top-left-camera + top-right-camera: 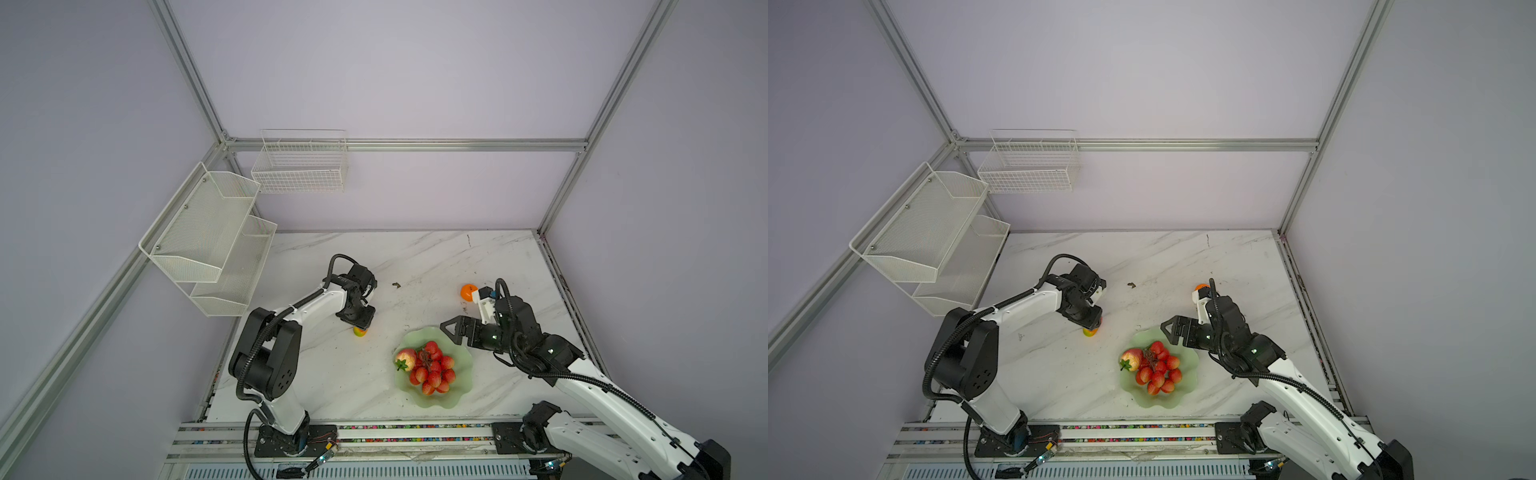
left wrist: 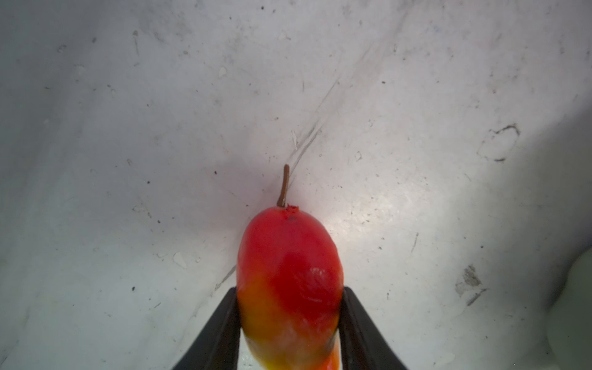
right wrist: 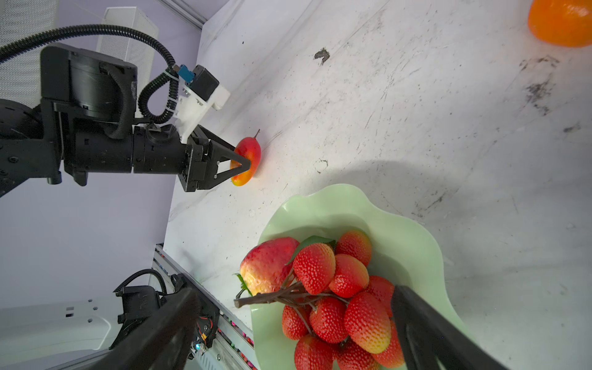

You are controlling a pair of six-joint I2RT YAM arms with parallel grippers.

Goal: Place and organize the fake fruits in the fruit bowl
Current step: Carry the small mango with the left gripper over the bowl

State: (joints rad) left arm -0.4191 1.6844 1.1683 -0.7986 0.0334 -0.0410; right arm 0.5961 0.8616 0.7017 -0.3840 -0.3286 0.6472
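Note:
A red-yellow mango (image 2: 288, 272) lies on the marble table left of the bowl, also seen in both top views (image 1: 359, 331) (image 1: 1091, 331). My left gripper (image 2: 291, 290) points down and is shut on it, one finger pressing each side. The mint-green fruit bowl (image 1: 461, 353) (image 3: 400, 230) holds the red bunch (image 1: 434, 370) (image 3: 336, 288) and one strawberry (image 1: 406, 358) with green leaves. My right gripper (image 1: 445, 328) (image 3: 294, 290) hovers open and empty over the bowl's far rim. The orange (image 1: 467, 292) (image 3: 560, 22) sits on the table behind the right wrist.
White mesh shelves (image 1: 208, 232) hang on the left wall and a wire basket (image 1: 299, 166) on the back wall. A small dark scrap (image 1: 396, 285) lies on the table mid-back. The arms' mounting rail (image 1: 374, 432) runs along the front edge.

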